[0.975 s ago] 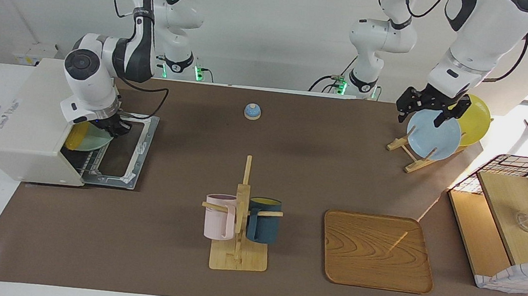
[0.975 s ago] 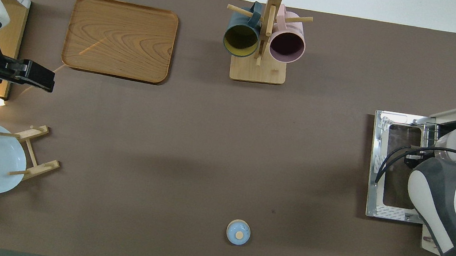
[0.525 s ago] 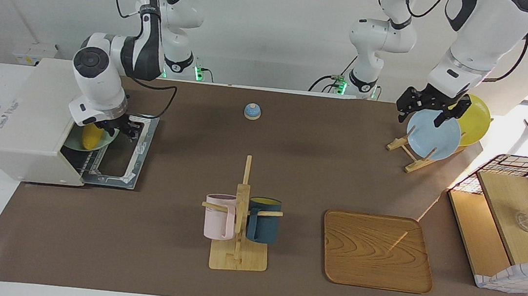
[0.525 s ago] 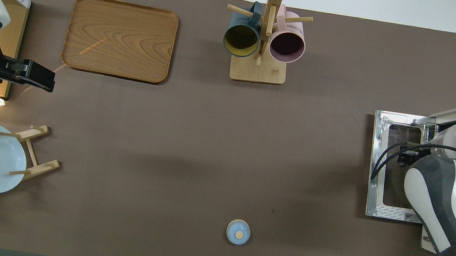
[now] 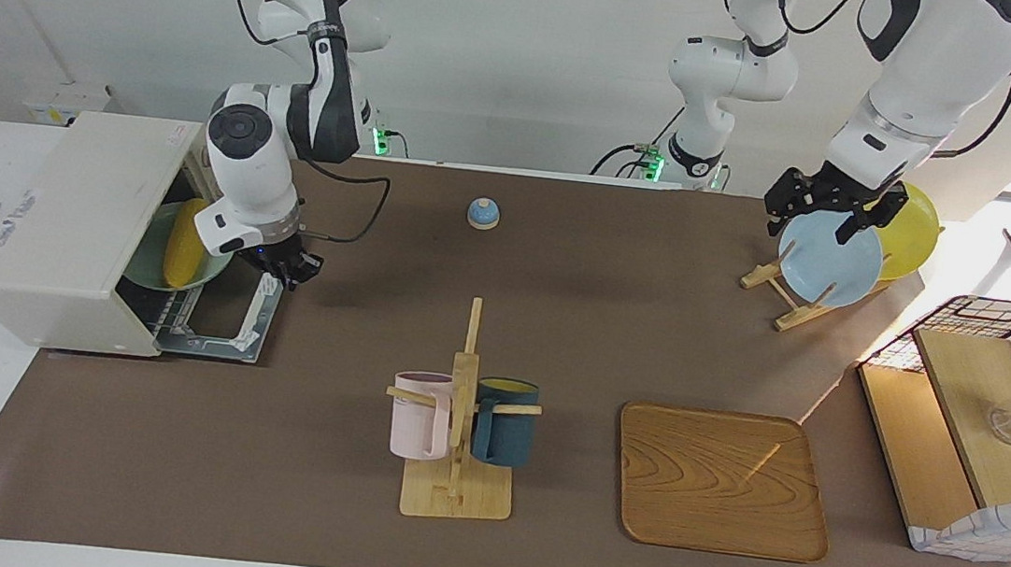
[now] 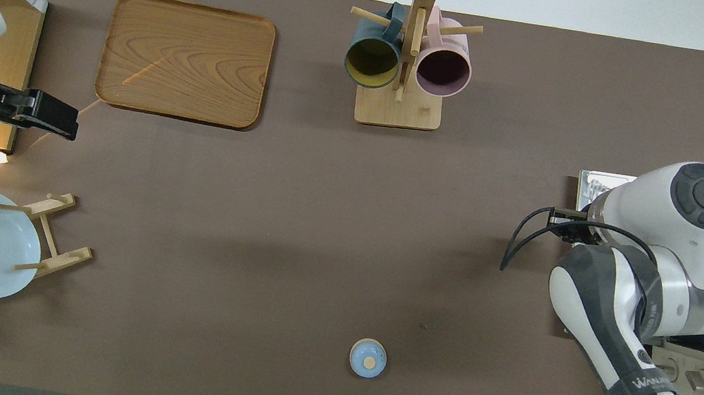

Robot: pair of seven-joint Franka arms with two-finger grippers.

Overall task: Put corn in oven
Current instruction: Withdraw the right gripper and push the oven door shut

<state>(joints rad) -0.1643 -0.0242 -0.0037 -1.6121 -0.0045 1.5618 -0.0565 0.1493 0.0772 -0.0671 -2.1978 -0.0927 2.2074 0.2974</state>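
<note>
Right tool backed out over the open door, empty, pinch unclear; corn left inside oven.

Yellow corn on pale green plate, off-white oven, brown table cover.

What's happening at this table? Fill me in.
The corn lies on a green plate inside the oven, whose door is down. The right gripper hangs over that open door, holding nothing. The left gripper waits between the plate rack and the wooden tray. The corn is in; the door is not yet shut.
</note>
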